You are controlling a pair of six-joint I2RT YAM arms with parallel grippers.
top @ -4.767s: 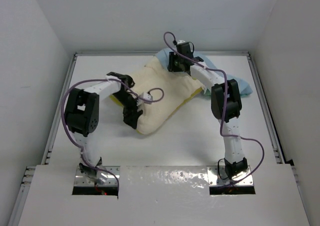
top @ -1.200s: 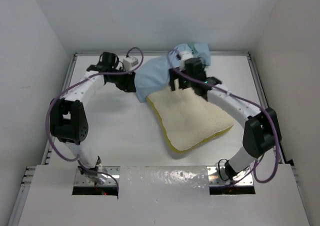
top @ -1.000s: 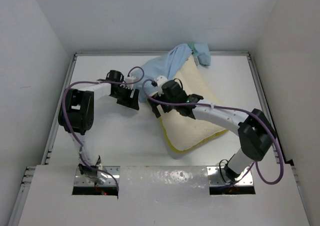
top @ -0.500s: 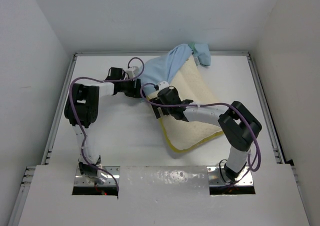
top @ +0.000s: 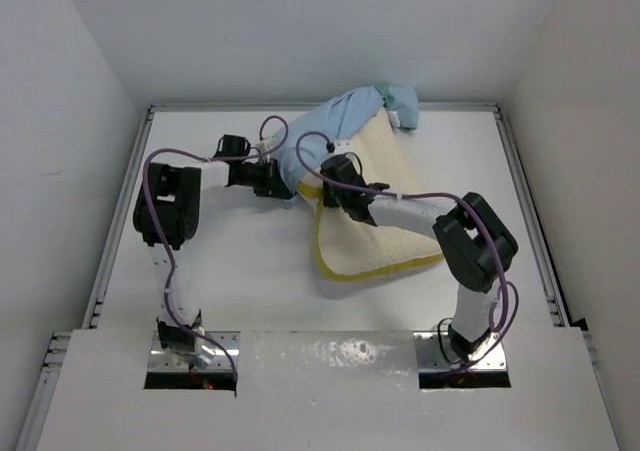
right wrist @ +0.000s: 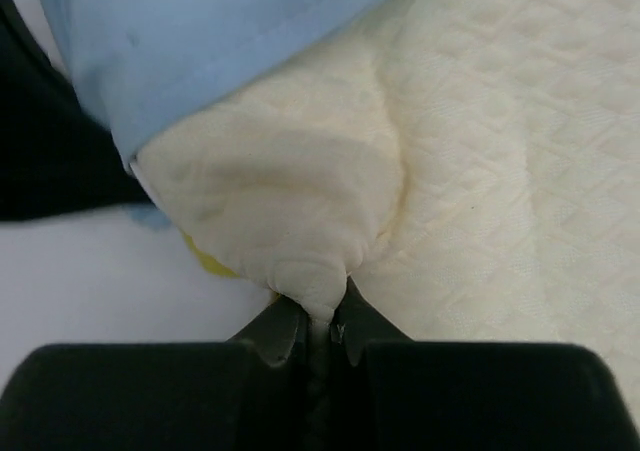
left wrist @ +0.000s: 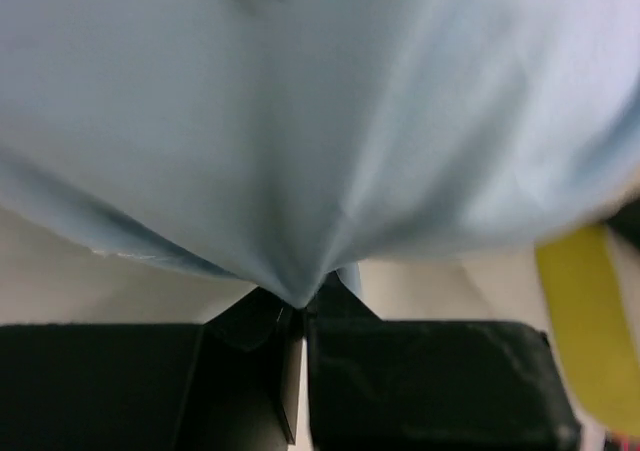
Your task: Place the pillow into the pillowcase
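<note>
Top external view: we see the left arm folded back on itself, its forearm lying level and pointing right. This brings the left hand [top: 285, 183] up against the near-left edge of the pillowcase [top: 335, 123]. In its wrist view the fingers are pressed together on a pinch of the light blue cloth, which fans out above them. The right arm bends at its elbow and reaches left, low across the pillow [top: 385, 236]. The right hand [top: 325, 191] is clamped on the pillow's cream corner (a bit of yellow trim shows just left of its fingers), right below the pillowcase's hem. The two hands sit near each other. Beyond them the pillow lies on the worktop [top: 230, 271], its far end covered by the pillowcase.
</note>
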